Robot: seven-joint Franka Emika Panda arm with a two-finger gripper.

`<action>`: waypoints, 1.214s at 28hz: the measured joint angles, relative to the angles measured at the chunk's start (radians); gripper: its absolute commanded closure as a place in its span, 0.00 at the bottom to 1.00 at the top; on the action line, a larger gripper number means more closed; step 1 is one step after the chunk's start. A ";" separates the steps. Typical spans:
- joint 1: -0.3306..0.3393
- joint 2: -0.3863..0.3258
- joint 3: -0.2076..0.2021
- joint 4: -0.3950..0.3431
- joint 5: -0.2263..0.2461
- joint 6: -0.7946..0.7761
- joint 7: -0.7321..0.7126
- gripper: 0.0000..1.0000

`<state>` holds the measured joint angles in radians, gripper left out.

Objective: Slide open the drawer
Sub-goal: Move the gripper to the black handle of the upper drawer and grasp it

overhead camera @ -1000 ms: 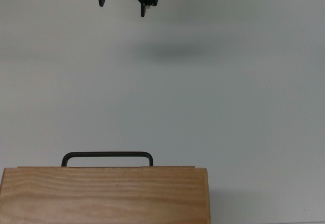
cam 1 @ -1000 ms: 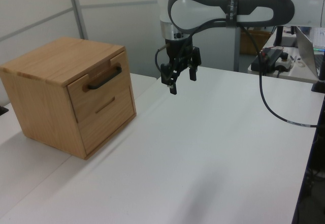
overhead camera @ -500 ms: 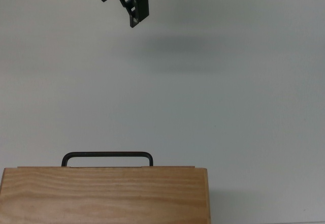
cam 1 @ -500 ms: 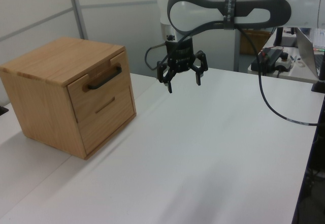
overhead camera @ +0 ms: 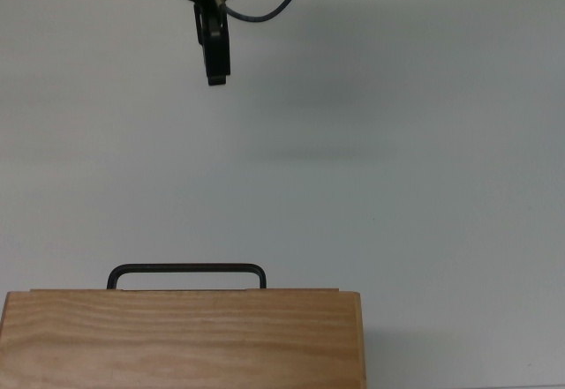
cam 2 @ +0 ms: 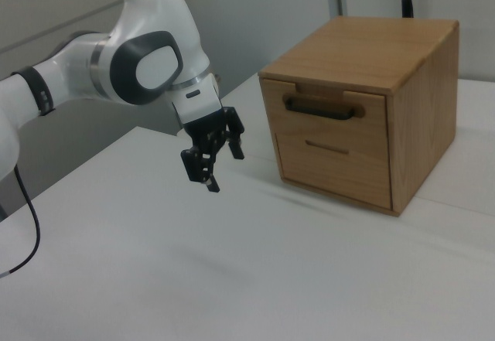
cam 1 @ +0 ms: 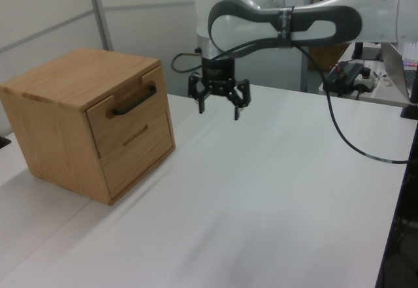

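Item: my gripper [cam 1: 218, 102], carried on my arm [cam 1: 287, 21] above the white table [cam 1: 274, 196]. Change recorded: over the last second it has swung about its wrist and shifted toward the cabinet [cam 1: 65, 121], coming lower in the top view; in the top view the two fingers now line up one behind the other, where earlier they stood side by side. Reading: this looks like the approach with a turn of the wrist, still short of any contact, so the task proper is not yet begun. Condition of hand: fingers [cam 1: 201, 100] spread wide apart in the left view, nothing between them, touching nothing, hanging clear of the table. Item: the drawer [cam 2: 329, 113], upper of two fronts in the cabinet, lying flush and closed. Its black bar handle [cam 1: 134, 102] stands out from the panel and is free; in the top view it shows just ahead of the cabinet's top edge [overhead camera: 181, 336]. Position relative to hand: well apart, with bare table between. Judgement: the next move calls for closing that gap and bringing the spread fingers around the bar.
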<state>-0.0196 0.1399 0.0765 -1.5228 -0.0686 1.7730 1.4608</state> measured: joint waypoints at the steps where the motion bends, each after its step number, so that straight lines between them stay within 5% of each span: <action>1: 0.000 0.007 0.000 0.000 0.000 0.032 0.026 0.00; 23: -0.001 0.234 0.000 0.001 0.009 0.940 0.179 0.00; 34: -0.003 0.345 -0.001 0.047 0.028 1.137 0.179 0.04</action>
<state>-0.0225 0.4850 0.0753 -1.4759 -0.0408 2.9096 1.6395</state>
